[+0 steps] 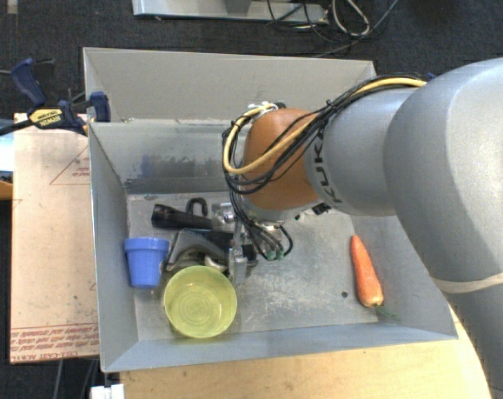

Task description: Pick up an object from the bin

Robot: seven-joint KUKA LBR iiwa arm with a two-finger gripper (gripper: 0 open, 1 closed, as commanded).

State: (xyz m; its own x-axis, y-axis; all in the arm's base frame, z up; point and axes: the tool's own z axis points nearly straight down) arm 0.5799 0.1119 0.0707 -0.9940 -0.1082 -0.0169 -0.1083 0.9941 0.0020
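My gripper (238,254) hangs low in the left half of the bin, just above the upper right rim of a yellow-green round bowl (199,304) near the front wall. A black tool with a thick handle (178,217) lies just left of the gripper, with dark curved parts (193,246) of it reaching under the gripper. Left of the bowl lies a small blue cup (145,260), mouth toward the back. I see nothing held.
An orange carrot (366,271) lies alone at the right side of the bin floor. The arm with its orange cover and cables hangs over the bin's middle and back.
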